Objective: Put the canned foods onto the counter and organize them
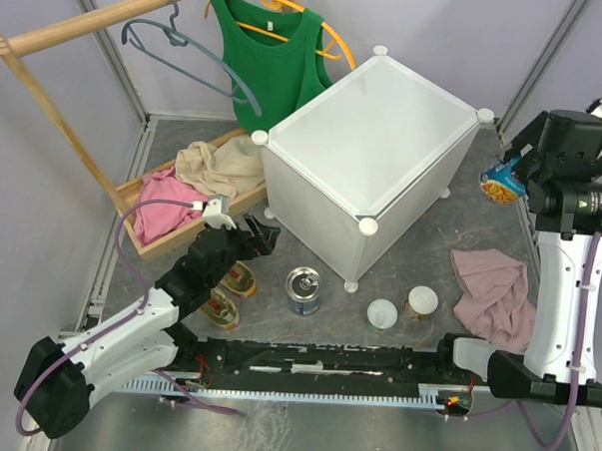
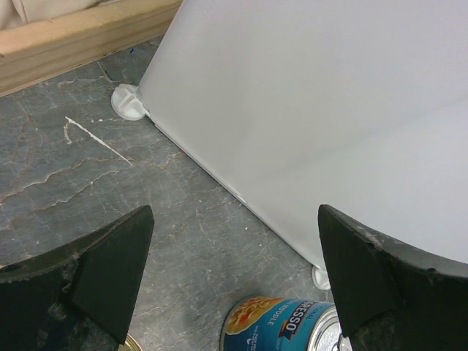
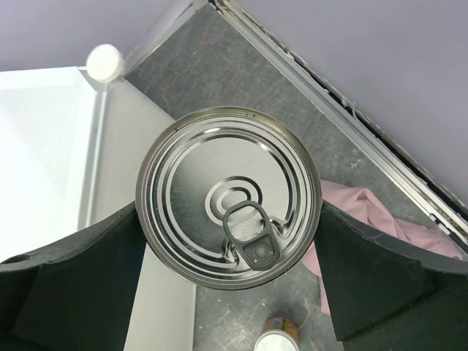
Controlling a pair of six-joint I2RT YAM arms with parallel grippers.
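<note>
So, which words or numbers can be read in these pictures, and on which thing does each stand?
"RESSO": blue label of the floor can, left wrist view; its start does not show, smaller print is blurred.
Labels on the held can and the oval tins: too small to read.

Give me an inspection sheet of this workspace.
Surface: grey stone-look tabletop, one white scratch.
Job's things: counter holds no cans; tall can, two white-lidded cans and two oval tins on the tabletop; second tall can held aloft.
Clutter: pink cloth, wooden tray of clothes.
Jaws: left jaws open, empty; right jaws shut on the second tall can.
Cables: purple cable along left arm.
Surroundings: green tank top hanging.
</note>
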